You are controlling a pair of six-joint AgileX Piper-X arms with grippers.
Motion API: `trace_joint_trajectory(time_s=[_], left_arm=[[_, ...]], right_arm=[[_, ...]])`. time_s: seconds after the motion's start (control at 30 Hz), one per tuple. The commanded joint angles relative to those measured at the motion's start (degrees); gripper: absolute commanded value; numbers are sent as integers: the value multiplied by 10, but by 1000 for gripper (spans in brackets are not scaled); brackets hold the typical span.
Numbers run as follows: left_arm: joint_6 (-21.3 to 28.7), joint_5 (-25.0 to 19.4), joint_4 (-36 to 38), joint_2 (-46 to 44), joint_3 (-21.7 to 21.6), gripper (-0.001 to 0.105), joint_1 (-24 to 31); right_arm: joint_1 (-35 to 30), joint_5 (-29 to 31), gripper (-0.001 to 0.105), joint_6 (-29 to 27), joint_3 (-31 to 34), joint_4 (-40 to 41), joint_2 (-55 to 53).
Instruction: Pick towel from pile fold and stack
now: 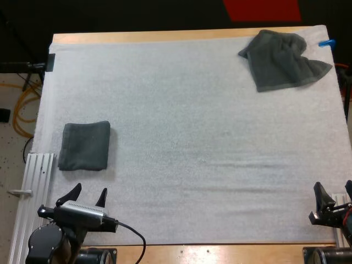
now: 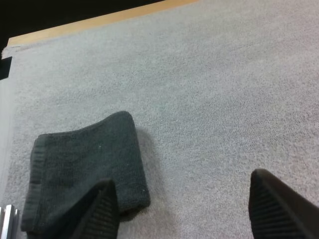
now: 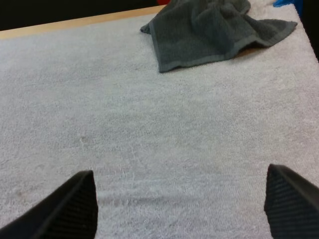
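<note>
A crumpled dark grey-green towel (image 1: 283, 59) lies at the mat's far right corner; the right wrist view has it (image 3: 214, 31) well beyond my fingers. A folded towel (image 1: 84, 145) rests flat near the mat's left edge, and it (image 2: 84, 167) lies just ahead of my left fingers. My left gripper (image 1: 88, 196) is open at the near left, a little short of the folded towel, holding nothing (image 2: 182, 209). My right gripper (image 1: 333, 197) is open at the near right corner with bare mat between its fingers (image 3: 179, 204).
The white mat (image 1: 192, 143) covers most of the wooden table. An aluminium rail (image 1: 33, 187) runs beside the mat's near left edge. Cables lie on the floor left of the table.
</note>
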Motion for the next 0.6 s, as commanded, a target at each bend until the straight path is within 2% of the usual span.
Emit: trace_joint_trajectory(time_s=[0.0, 0.27, 0.57], left_arm=[[-8, 3, -9, -78, -2, 54, 0], [-8, 3, -9, -78, -2, 54, 0], [-8, 3, -9, -78, -2, 54, 0]], right_arm=[[-2, -6, 67, 1, -1, -5, -20], [-2, -25, 67, -24, -1, -5, -20], [-2, -27, 67, -26, -1, -5, -20]])
